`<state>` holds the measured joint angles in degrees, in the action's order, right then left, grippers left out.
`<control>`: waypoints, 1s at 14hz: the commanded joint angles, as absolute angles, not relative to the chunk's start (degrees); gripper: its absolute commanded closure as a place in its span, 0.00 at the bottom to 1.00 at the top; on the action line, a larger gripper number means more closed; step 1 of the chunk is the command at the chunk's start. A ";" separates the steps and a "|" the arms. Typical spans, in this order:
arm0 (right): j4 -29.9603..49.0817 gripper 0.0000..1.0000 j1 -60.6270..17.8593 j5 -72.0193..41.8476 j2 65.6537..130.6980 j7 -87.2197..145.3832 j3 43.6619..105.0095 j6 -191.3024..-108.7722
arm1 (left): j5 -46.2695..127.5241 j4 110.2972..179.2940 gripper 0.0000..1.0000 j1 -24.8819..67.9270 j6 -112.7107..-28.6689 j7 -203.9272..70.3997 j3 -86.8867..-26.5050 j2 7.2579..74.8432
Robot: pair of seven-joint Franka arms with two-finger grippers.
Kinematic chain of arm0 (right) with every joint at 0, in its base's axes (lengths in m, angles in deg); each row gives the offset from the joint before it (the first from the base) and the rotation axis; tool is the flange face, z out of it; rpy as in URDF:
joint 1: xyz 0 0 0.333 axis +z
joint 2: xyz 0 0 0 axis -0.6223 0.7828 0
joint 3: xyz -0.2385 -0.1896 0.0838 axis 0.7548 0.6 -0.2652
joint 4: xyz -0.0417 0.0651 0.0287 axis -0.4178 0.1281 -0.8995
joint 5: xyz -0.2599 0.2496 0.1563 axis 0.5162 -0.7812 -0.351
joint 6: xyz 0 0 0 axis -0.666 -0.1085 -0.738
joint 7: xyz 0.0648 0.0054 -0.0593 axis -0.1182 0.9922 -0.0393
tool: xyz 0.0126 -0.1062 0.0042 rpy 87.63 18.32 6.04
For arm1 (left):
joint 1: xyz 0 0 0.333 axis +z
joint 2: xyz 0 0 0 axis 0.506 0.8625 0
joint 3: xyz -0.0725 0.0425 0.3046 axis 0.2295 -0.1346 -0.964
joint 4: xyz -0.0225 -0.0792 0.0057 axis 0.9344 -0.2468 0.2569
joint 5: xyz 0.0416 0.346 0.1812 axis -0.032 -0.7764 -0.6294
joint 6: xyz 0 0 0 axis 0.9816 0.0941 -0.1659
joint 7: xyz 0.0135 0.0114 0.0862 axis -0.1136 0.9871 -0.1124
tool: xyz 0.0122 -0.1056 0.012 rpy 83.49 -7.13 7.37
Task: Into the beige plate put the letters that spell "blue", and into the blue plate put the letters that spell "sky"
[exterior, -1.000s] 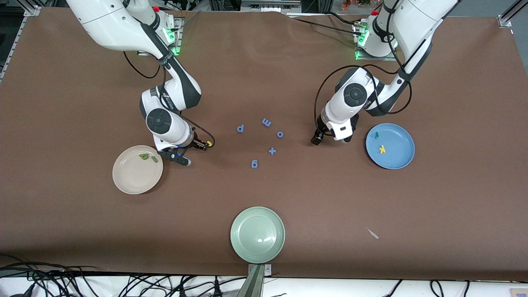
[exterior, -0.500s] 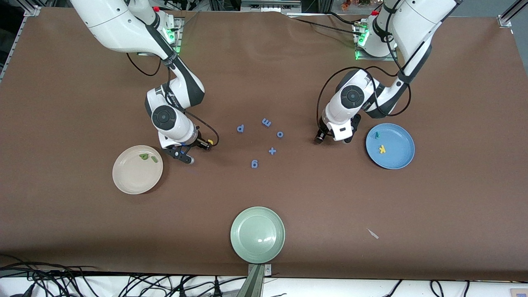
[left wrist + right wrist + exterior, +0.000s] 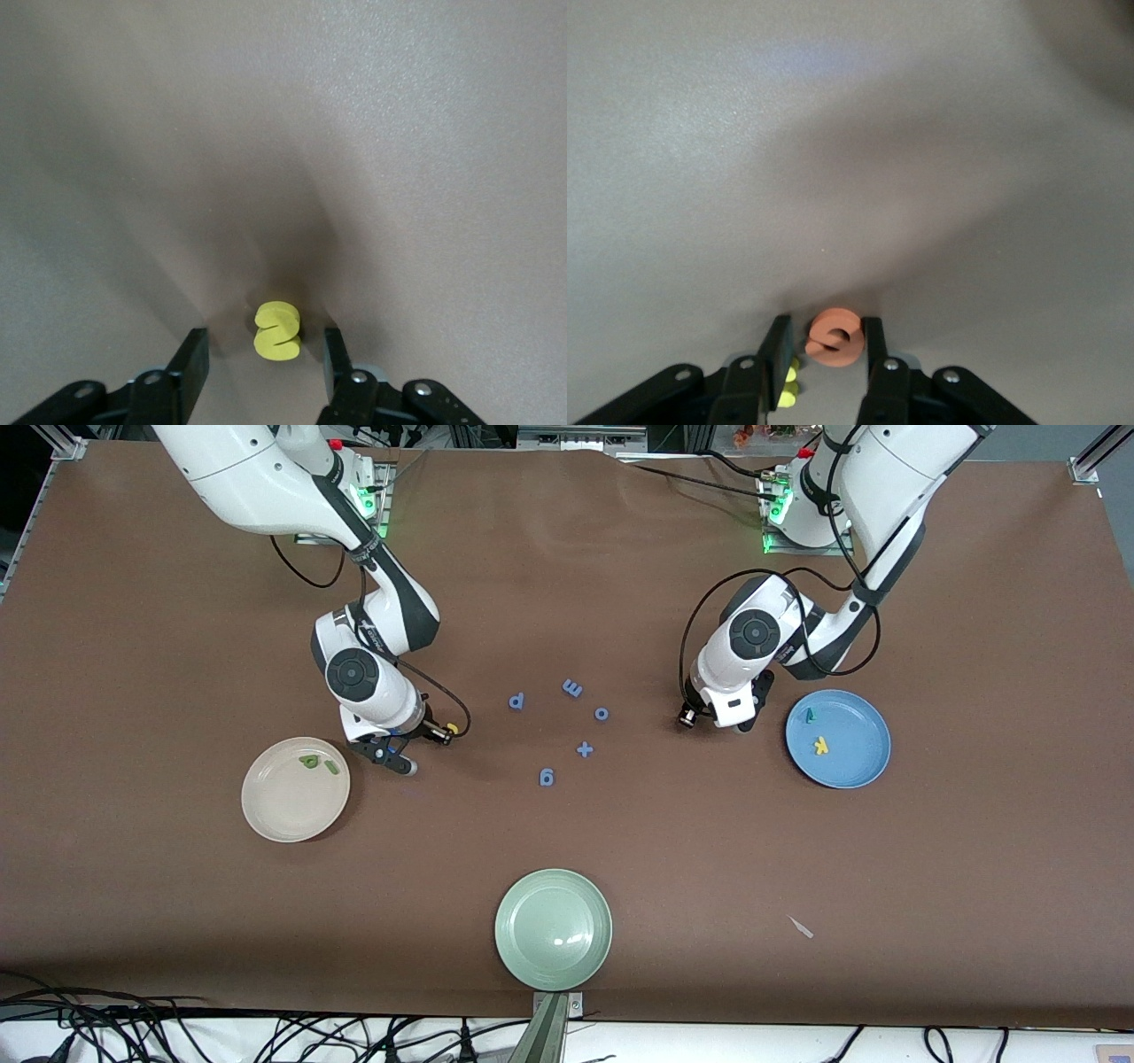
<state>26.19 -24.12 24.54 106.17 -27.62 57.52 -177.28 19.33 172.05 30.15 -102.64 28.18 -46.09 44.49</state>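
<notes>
My left gripper (image 3: 687,720) (image 3: 266,363) is down at the table beside the blue plate (image 3: 850,766), open. The yellow s (image 3: 277,332) lies between its fingers with a gap on each side. The teal y (image 3: 810,715) and the yellow k (image 3: 821,746) lie in that plate. My right gripper (image 3: 437,734) (image 3: 825,347) is low beside the beige plate (image 3: 283,806), its jaws narrow about the orange e (image 3: 833,336). One pad touches the e and a sliver of gap shows at the other. The yellow u (image 3: 451,732) (image 3: 787,382) lies just outside one finger. The green b (image 3: 308,762) and l (image 3: 332,767) lie in the beige plate.
Several periwinkle letters lie mid-table between the arms: p (image 3: 517,701), m (image 3: 573,688), o (image 3: 601,713), x (image 3: 585,749), g (image 3: 547,777). A pale green plate (image 3: 553,930) sits near the front edge. A small white scrap (image 3: 802,927) lies toward the left arm's end.
Both grippers' jaws have narrowed, the left about the s and the right about the e. Both hands shifted slightly; the letters and plates have not moved.
</notes>
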 commanded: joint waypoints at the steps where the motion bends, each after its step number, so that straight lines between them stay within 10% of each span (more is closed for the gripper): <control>1: 28.75 0.82 -24.07 25.36 105.12 -28.77 57.55 -178.03 | 17.40 171.38 0.52 29.61 -100.57 29.27 -46.46 44.61; 14: 16.97 0.83 -24.77 24.75 102.66 4.34 72.65 -157.90 | 14.50 169.64 0.93 31.01 -97.16 29.18 -46.63 43.74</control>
